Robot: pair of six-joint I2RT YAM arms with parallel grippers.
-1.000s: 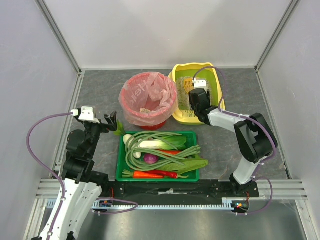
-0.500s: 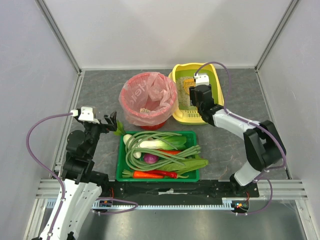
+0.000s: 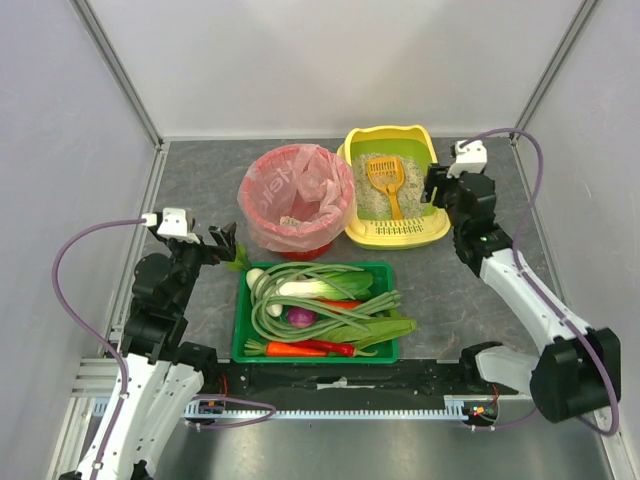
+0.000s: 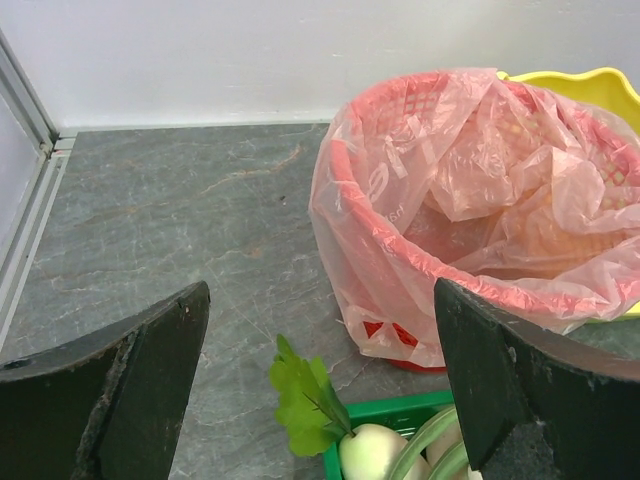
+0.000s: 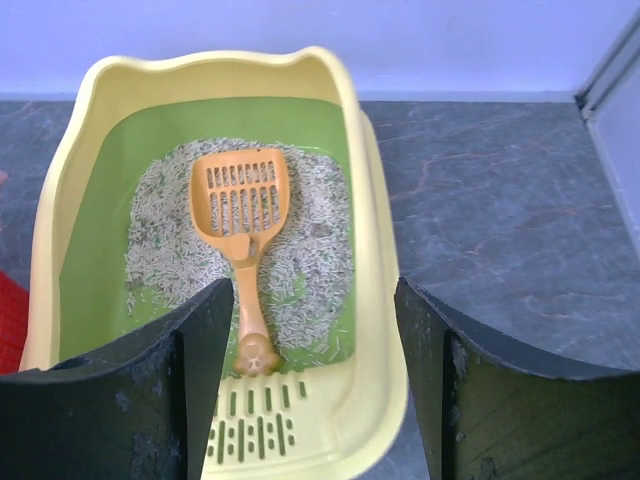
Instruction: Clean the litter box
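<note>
The litter box sits just right of the red bin, probably so scooped waste travels little to its pink bag. One orange slotted scoop lies on the litter, handle toward the arms, handy to grasp. The right gripper hovers farther right of the bin, fingers apart and empty. The left gripper, left of the bin, is likewise spread. One green vegetable tray sits in front of the bin.
</note>
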